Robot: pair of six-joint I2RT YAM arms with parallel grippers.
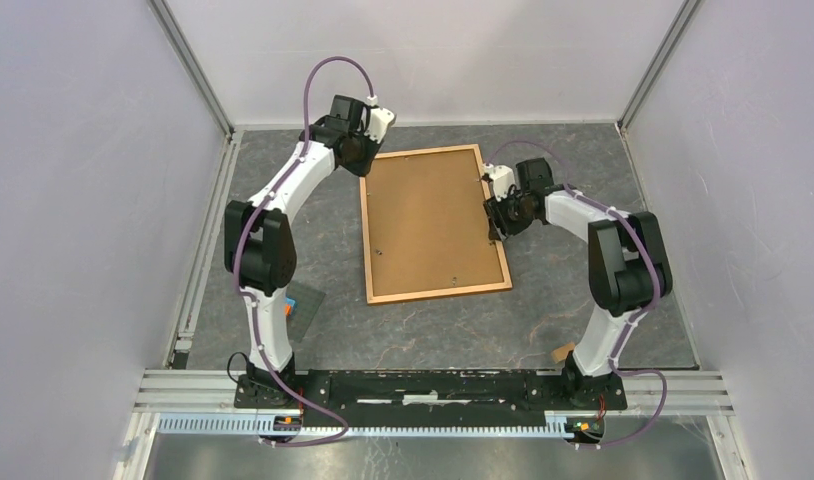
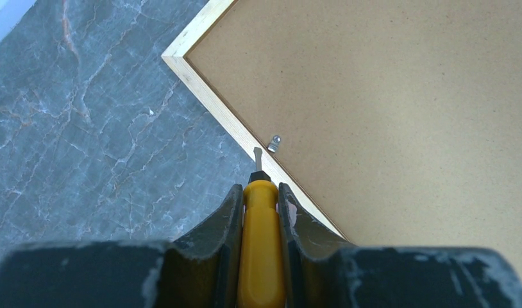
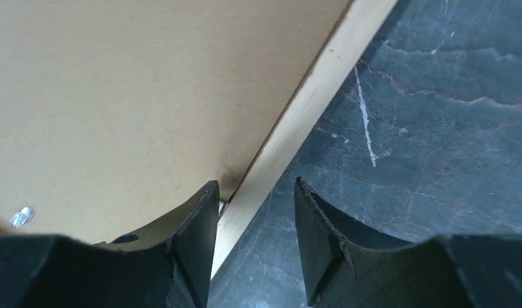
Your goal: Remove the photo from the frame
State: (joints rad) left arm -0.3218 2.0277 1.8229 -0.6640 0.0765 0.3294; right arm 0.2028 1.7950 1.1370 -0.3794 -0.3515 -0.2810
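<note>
The frame [image 1: 433, 222] lies face down on the grey table with its plain brown back up. The photo is hidden beneath that back. My left gripper [image 1: 367, 162] is at the frame's far left corner, shut on a yellow-handled screwdriver [image 2: 261, 237]. The screwdriver's metal tip [image 2: 257, 157] rests over the wooden border [image 2: 207, 96], just short of a small metal clip [image 2: 274, 142]. My right gripper [image 1: 498, 222] stands open astride the frame's right edge. Its left finger [image 3: 194, 224] is over the backing board [image 3: 117, 96], the right finger over the table, and the border [image 3: 316, 96] runs between them.
A small grey plate with an orange block [image 1: 301, 305] lies by the left arm's base. A small brown scrap [image 1: 563, 351] sits near the right arm's base. White walls enclose the table on three sides. Another clip [image 3: 21, 217] shows on the backing.
</note>
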